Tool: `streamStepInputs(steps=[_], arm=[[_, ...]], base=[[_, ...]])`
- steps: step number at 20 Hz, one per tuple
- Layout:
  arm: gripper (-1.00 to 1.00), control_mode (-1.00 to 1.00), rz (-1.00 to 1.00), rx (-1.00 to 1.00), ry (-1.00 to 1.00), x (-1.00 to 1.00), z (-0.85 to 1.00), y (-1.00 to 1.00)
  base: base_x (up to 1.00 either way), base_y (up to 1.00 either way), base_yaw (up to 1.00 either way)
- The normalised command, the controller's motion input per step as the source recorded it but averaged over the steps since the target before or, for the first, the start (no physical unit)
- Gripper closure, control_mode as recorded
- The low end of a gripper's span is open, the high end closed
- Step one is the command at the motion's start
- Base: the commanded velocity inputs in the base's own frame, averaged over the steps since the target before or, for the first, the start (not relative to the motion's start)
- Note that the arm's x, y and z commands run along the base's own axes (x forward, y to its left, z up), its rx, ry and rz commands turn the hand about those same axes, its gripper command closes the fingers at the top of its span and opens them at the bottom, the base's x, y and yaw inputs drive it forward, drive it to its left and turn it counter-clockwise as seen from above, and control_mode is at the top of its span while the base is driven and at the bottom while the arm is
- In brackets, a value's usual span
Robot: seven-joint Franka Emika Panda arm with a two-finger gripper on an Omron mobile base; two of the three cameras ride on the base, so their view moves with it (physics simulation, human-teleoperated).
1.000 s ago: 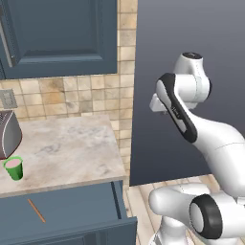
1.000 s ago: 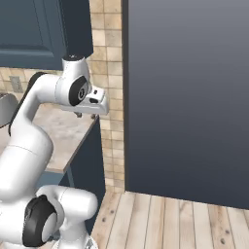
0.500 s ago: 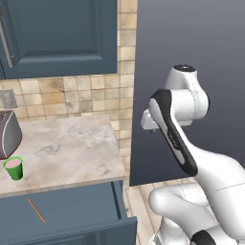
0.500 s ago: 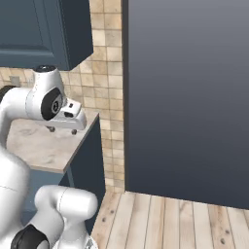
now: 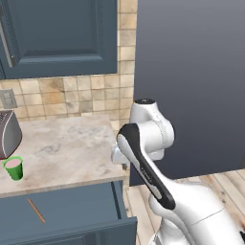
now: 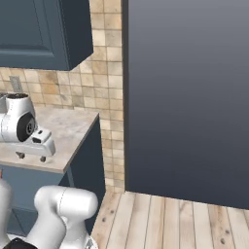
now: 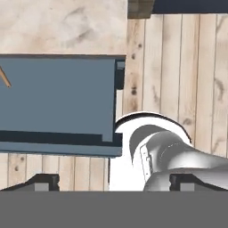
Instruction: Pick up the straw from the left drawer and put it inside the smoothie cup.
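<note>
Beige marble counter (image 5: 67, 143) under blue upper cabinet door (image 5: 57, 36). Silver toaster (image 5: 8, 134) at counter's left edge, wall outlet (image 5: 7, 99) on tan tiled backsplash (image 5: 72, 93) above it. Tall dark panel (image 6: 187, 92) to the right. Pale wood plank floor (image 6: 160, 221) below.

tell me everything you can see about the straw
The straw is a thin, straight, orange-brown stick with a plain matte look. It lies flat on the blue floor of the open left drawer, set diagonally, alone there, touching only the drawer floor. In the hand view just one end pokes in at the left edge. It sits below and in front of the smoothie cup on the counter. The gripper, its jaws open, is well off to one side.
</note>
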Motion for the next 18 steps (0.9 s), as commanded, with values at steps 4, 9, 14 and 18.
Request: streamStepInputs(steps=[4, 9, 14, 18], arm=[[-1.00, -1.00, 0.00, 0.00, 0.25, 0.00, -0.77, 1.00], [-1.00, -1.00, 0.00, 0.00, 0.11, 0.01, -0.70, 0.98], [-1.00, -1.00, 0.02, 0.00, -0.04, 0.00, -0.56, 0.64], [-1.00, -1.00, 0.04, 0.00, -0.07, -0.01, -0.44, 0.33]], base=[[0.00, 0.00, 0.00], [0.00, 0.00, 0.00], [0.00, 0.00, 0.00], [0.00, 0.00, 0.00]])
